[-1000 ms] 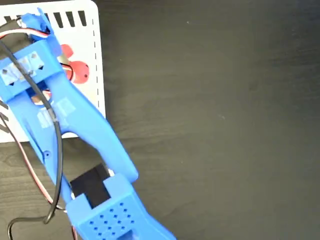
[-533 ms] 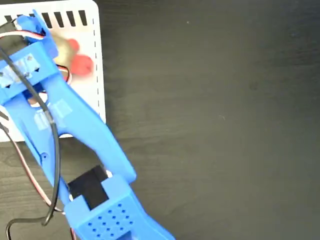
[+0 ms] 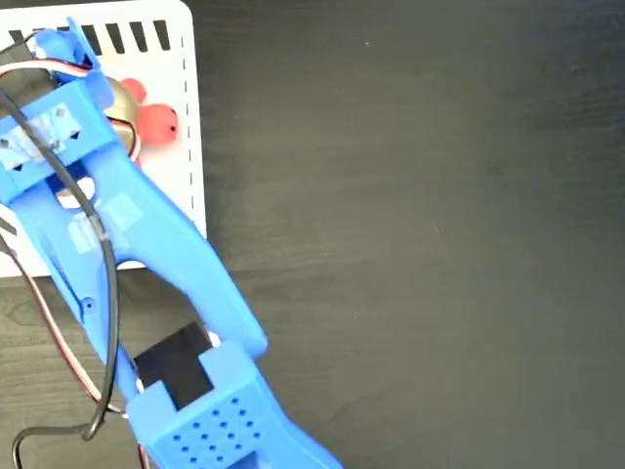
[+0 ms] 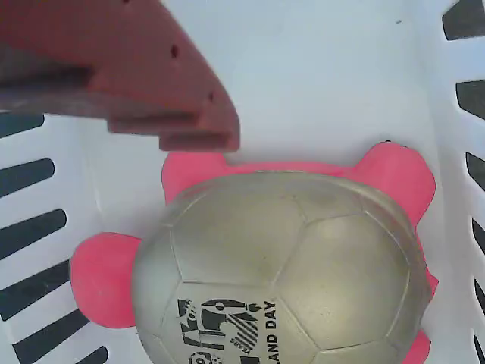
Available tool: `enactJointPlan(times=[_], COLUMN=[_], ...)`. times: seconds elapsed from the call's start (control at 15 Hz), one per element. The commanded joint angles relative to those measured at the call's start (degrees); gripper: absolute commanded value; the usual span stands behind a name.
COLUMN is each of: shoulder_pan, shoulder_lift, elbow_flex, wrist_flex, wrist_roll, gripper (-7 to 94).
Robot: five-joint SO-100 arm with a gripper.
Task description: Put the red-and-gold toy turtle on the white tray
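The red-and-gold toy turtle (image 3: 145, 119) lay on the white tray (image 3: 187, 186), just right of the hand (image 3: 61, 44) in the fixed view, its gold shell partly tucked under the blue arm (image 3: 146, 244) and its red head pointing away from the hand. In the wrist view the turtle (image 4: 280, 265) sat right below the hand, shell up with the black printed mark showing, and one reddish finger (image 4: 136, 76) hung above it, its tip meeting the edge of a red foot in the view. Only that one finger showed, so I could not tell how far the hand stood open; it held nothing that could be seen.

Half a second before, the turtle was a blur at about the same height on the tray; now it was sharp and settled, while the arm had barely shifted.

Counted: one turtle, one tray, one arm, all on the one dark table (image 3: 410, 234).
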Motion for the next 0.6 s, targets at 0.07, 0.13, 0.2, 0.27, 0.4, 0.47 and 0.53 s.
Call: enactJointPlan(times=[0.07,0.13,0.2,0.27,0.4,0.47,0.53], shoulder_pan=[0.0,0.4,0.9,1.6,5.7,8.4,11.2], shoulder_lift=[10.3,13.4,16.9,21.0,32.4,39.6,46.0], elbow_flex=[-1.3,0.1,1.8,4.8,18.3,27.2,34.7], wrist_flex=[0.4,0.1,0.1,-0.8,-12.5,-20.7,-26.8], wrist_roll=[0.4,0.1,-1.5,-5.2,-14.9,-19.9,-24.1], gripper=[3,0,0,0,0,0,0])
